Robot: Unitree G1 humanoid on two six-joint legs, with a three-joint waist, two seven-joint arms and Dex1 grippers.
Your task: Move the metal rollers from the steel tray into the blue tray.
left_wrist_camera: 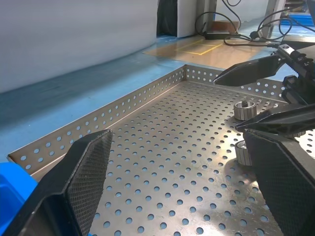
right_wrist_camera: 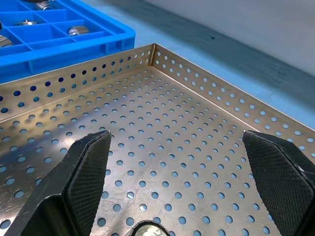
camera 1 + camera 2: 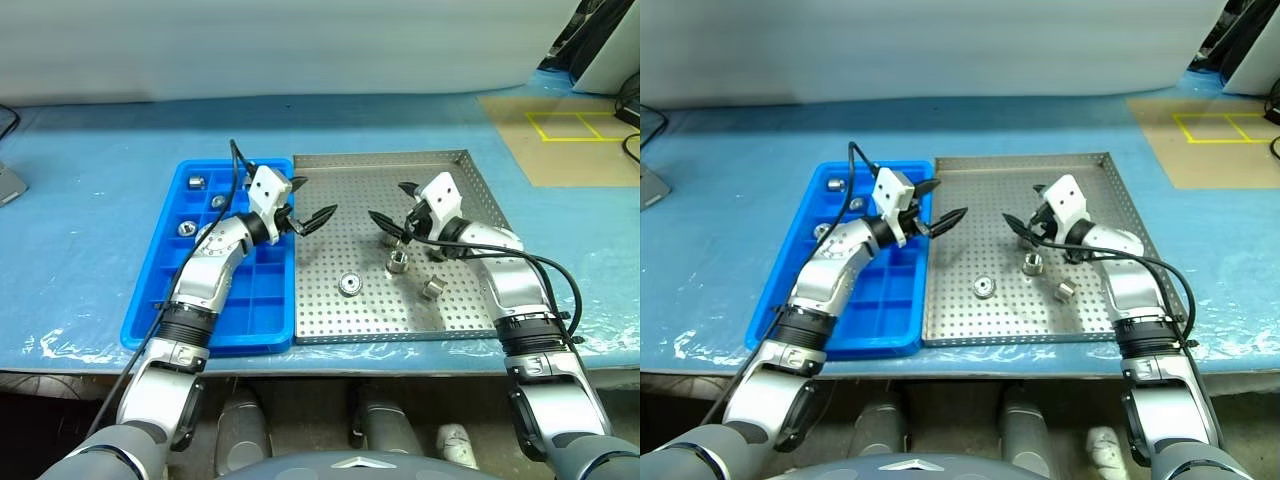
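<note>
Both grippers hover over the steel tray (image 3: 470, 300), fingers spread, empty – left gripper (image 3: 308, 205) by its left edge, right gripper (image 3: 392, 210) mid-tray. Several metal rollers (image 3: 349, 284) lie on the perforated floor; others already sit in blue tray (image 3: 150, 310) compartments on the bench (image 3: 90, 200).

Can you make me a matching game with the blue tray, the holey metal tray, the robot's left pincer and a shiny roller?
Things:
1. blue tray
2. steel tray
3. left pincer
4. metal roller

Descriptions:
A. open, holding nothing
B. lying on the hole-dotted floor
C. divided into small square compartments
D. silver-grey, with low perforated rims

Pairs: 1-C, 2-D, 3-A, 4-B
</note>
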